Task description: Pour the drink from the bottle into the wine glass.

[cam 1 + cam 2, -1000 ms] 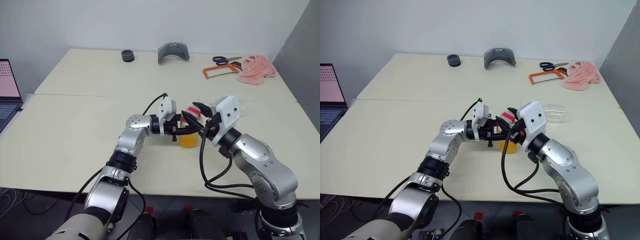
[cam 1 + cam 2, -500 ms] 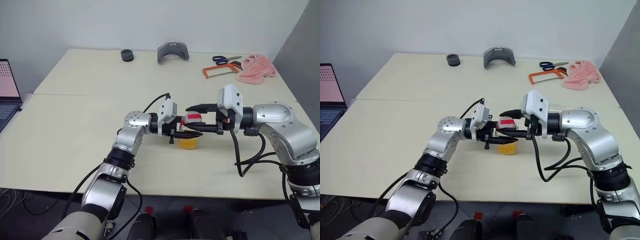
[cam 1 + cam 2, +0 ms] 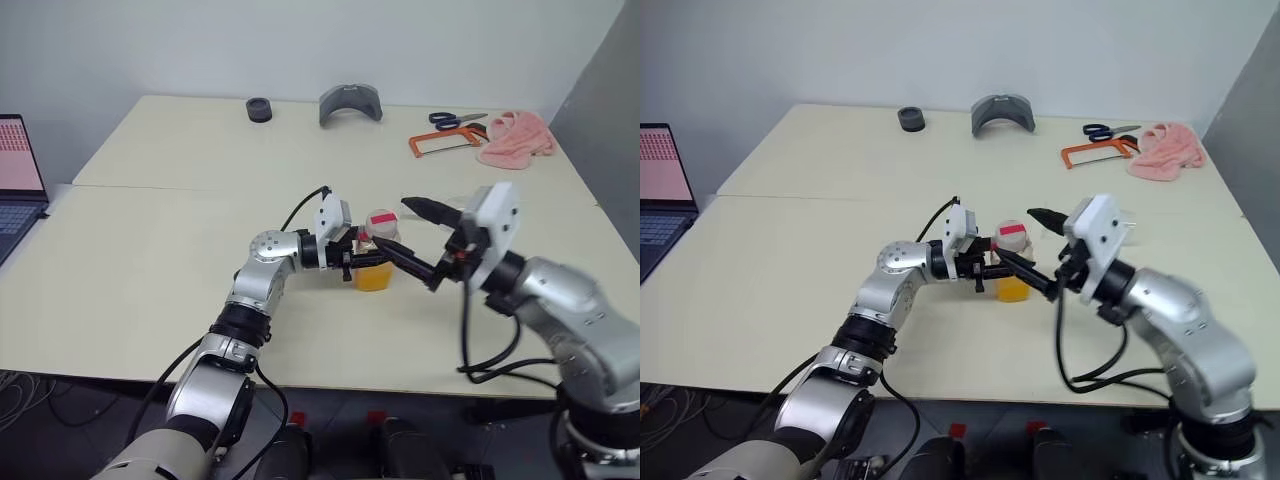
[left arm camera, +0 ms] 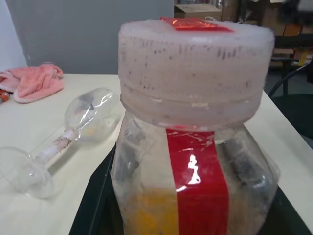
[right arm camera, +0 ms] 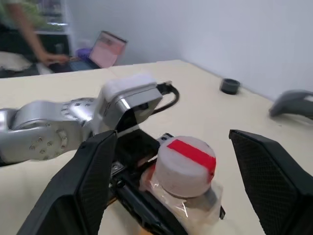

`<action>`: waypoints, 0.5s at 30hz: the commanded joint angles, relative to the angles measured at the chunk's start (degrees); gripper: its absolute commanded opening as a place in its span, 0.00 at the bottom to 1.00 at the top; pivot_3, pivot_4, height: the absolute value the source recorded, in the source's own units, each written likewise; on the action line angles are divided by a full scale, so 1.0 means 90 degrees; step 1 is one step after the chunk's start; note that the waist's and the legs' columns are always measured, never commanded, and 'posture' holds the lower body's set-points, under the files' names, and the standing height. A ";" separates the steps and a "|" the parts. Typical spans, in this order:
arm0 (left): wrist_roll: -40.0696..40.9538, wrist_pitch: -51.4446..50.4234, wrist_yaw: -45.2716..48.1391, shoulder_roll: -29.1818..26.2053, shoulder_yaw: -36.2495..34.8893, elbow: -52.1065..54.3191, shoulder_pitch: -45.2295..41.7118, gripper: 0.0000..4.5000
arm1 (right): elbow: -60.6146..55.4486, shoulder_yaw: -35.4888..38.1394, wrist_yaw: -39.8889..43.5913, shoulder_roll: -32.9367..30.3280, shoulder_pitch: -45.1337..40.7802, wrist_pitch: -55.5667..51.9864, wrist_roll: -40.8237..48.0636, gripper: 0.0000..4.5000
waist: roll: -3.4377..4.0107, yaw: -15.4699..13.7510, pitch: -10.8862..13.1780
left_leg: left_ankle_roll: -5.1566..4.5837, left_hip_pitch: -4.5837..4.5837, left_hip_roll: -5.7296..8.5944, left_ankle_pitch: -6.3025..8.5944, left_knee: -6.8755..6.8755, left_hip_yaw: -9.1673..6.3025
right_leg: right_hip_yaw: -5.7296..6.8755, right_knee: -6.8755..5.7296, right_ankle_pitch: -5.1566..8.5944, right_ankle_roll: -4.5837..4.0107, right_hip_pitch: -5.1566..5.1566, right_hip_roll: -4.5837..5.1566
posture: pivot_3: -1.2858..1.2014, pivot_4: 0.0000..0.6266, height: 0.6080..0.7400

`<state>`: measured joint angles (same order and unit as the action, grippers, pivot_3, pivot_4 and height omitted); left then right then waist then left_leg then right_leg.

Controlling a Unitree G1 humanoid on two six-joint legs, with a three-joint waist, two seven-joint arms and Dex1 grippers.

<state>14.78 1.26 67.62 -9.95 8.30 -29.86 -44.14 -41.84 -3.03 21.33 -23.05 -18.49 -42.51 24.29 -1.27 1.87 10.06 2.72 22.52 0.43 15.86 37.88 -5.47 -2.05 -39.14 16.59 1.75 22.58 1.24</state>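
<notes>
The bottle (image 3: 375, 258) stands upright just above the table (image 3: 150, 260), with my left gripper (image 3: 362, 263) shut on its squarish body from the left. It has a red label stripe (image 4: 198, 181) and a white cap with a red patch (image 5: 186, 161). The orange drink (image 3: 375, 278) fills its lower part. My right gripper (image 3: 416, 240) is open, its two black fingers (image 5: 93, 176) spread wide on either side of the cap without touching it. The wine glass (image 4: 63, 142) lies on its side on the table beyond the bottle, towards the pink cloth.
At the back of the table are an orange hacksaw (image 3: 440, 143), scissors (image 3: 455, 119), a pink cloth (image 3: 512, 137), a grey curved object (image 3: 350, 103) and a small black ring (image 3: 259, 110). A laptop (image 3: 15, 190) is at the far left. A person (image 5: 29, 29) is in the background.
My right gripper was closed around the bottle's cap; its fingers have spread wide and drawn back a little from the cap. The left gripper and the bottle have stayed put.
</notes>
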 commanded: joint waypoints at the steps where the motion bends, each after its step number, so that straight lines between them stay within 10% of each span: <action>1: 0.0020 0.0178 0.0001 0.0085 -0.0027 0.0050 -0.0223 0.38 | -0.0195 -0.0295 -0.0915 0.0426 0.0011 0.0181 -0.0699 0.87 | 0.0000 -0.0001 0.0000 | 0.0007 0.0002 0.0000 -0.0004 0.0001 0.0002 | 0.0001 -0.0002 0.0000 0.0000 0.0003 -0.0002 | 0.52 0.24 1.00; 15: -0.0037 0.0261 0.0049 0.0205 -0.0017 -0.0140 -0.0360 0.38 | 0.0109 -0.0477 -0.1149 0.0868 0.0056 0.0262 -0.1159 0.83 | 0.0000 0.0000 0.0000 | 0.0000 0.0006 0.0002 0.0000 0.0001 0.0002 | 0.0004 0.0000 0.0000 0.0000 0.0006 -0.0005 | 0.52 0.24 1.00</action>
<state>14.15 2.21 68.12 -8.56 8.55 -32.20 -45.72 -39.79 -8.08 10.98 -15.80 -17.99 -41.23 13.57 -1.27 1.87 10.06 2.72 22.58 0.45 15.86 37.89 -5.45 -2.02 -39.14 16.59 1.76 22.63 1.20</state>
